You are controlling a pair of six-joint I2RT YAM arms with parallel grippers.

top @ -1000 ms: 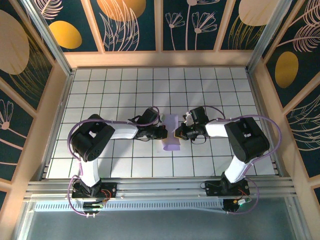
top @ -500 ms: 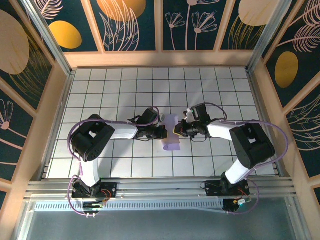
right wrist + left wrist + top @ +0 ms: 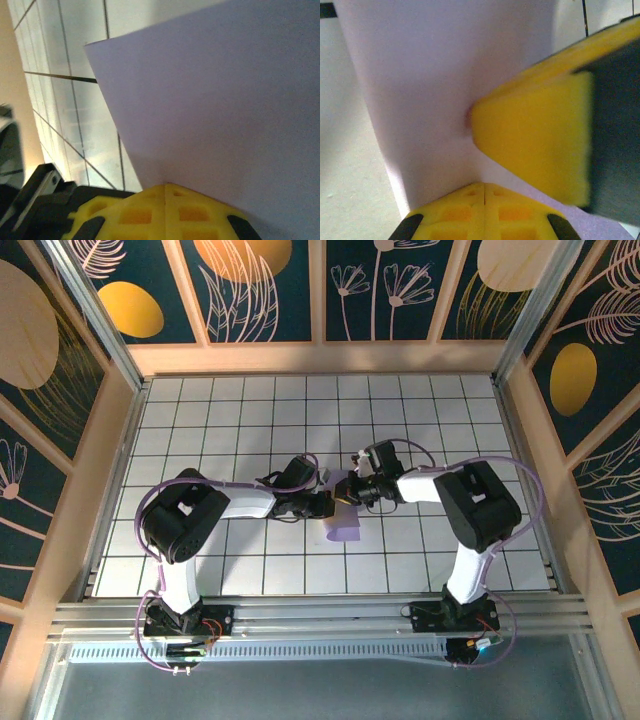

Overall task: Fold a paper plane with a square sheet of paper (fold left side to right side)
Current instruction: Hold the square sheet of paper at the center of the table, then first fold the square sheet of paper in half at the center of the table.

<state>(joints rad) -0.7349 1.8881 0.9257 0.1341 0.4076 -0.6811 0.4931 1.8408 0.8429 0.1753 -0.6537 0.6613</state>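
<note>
Left gripper (image 3: 328, 504) is closed, pinching the left edge of the folded sheet of paper (image 3: 343, 529). Right gripper (image 3: 346, 492) is closed on the sheet's far part, its tip just beside the left one. The sheet sits mid-table (image 3: 200, 420) on white tiles, between both arms.

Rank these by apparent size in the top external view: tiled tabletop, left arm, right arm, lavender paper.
1. tiled tabletop, largest by far.
2. left arm and right arm: they look about alike, so not ranked.
3. lavender paper, smallest, partly covered by the arms.
</note>
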